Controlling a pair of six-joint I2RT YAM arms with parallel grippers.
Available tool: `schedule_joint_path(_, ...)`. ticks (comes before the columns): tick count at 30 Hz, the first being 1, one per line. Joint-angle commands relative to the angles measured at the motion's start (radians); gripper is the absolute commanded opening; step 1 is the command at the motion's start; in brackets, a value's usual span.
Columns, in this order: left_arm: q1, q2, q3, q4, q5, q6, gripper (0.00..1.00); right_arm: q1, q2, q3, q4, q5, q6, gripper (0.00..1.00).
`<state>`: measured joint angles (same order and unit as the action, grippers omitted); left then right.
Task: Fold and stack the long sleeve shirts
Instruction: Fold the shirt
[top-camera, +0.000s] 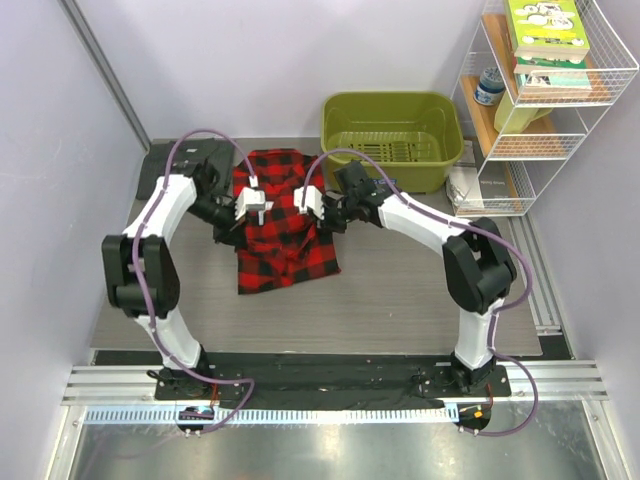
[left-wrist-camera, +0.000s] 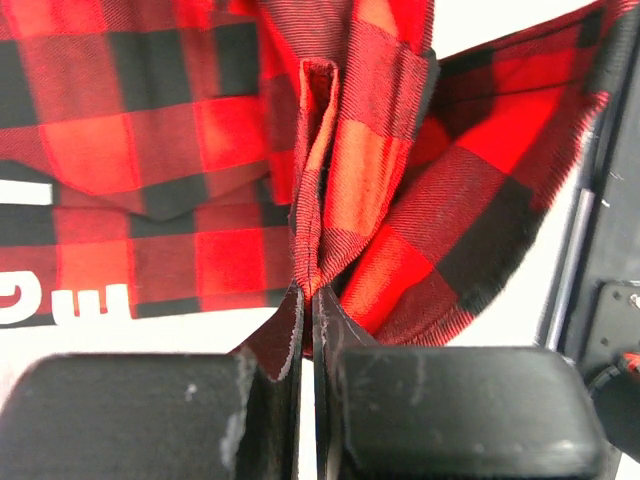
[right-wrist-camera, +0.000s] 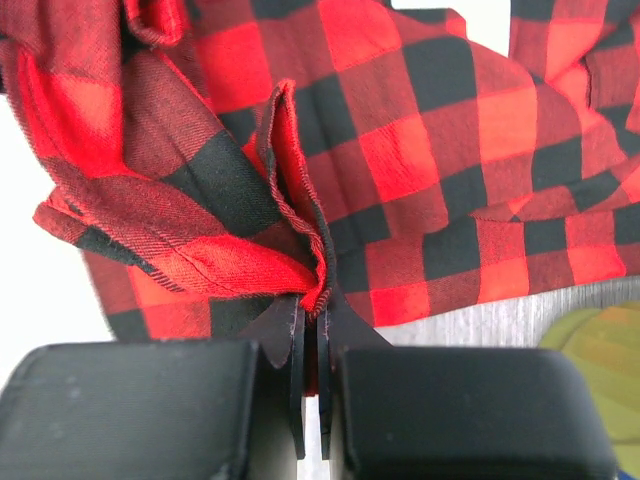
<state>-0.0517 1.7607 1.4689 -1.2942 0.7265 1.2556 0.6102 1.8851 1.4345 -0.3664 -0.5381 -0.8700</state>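
both claws clamped on plaid shirt (top-camera: 283, 225)

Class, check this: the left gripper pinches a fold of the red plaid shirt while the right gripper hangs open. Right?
No. The right wrist view shows the right gripper shut on a fold of the red plaid shirt too; the left gripper does pinch one.

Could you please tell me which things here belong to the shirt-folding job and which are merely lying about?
Part of the job: red-and-black plaid flannel shirt, pinched by the left gripper and the right gripper; dark grey folded cloth at the far left, probably the second shirt.
Lying about: olive-green plastic basin; white wire shelf rack with green books.
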Motion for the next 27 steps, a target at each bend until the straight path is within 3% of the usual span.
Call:
schedule_joint_path(1, 0.024, 0.106, 0.112, 0.078, 0.025, -0.082, 0.0, -0.029, 0.077, 0.11, 0.007, -0.031, -0.047, 0.01)
schedule_joint_path(11, 0.033, 0.282, 0.284, 0.134, 0.002, -0.196, 0.0, -0.072, 0.226, 0.276, 0.0, -0.043, -0.052, 0.01)
schedule_joint_path(21, 0.036, 0.37, 0.255, 0.35, -0.11, -0.366, 0.01, -0.073, 0.345, 0.345, 0.084, 0.064, 0.012, 0.03)
schedule_joint_path(22, 0.036, 0.37, 0.246, 0.372, -0.12, -0.378, 0.01, -0.073, 0.353, 0.34, 0.095, 0.081, 0.022, 0.07)
schedule_joint_path(23, 0.036, 0.372, 0.24, 0.384, -0.13, -0.386, 0.1, -0.07, 0.356, 0.339, 0.104, 0.095, 0.022, 0.14)
schedule_joint_path(24, 0.036, 0.378, 0.242, 0.401, -0.139, -0.416, 0.21, -0.067, 0.359, 0.339, 0.104, 0.11, 0.023, 0.35)
schedule_joint_path(27, 0.047, 0.375, 0.275, 0.409, -0.165, -0.485, 0.4, -0.066, 0.332, 0.345, 0.104, 0.156, 0.049, 0.63)
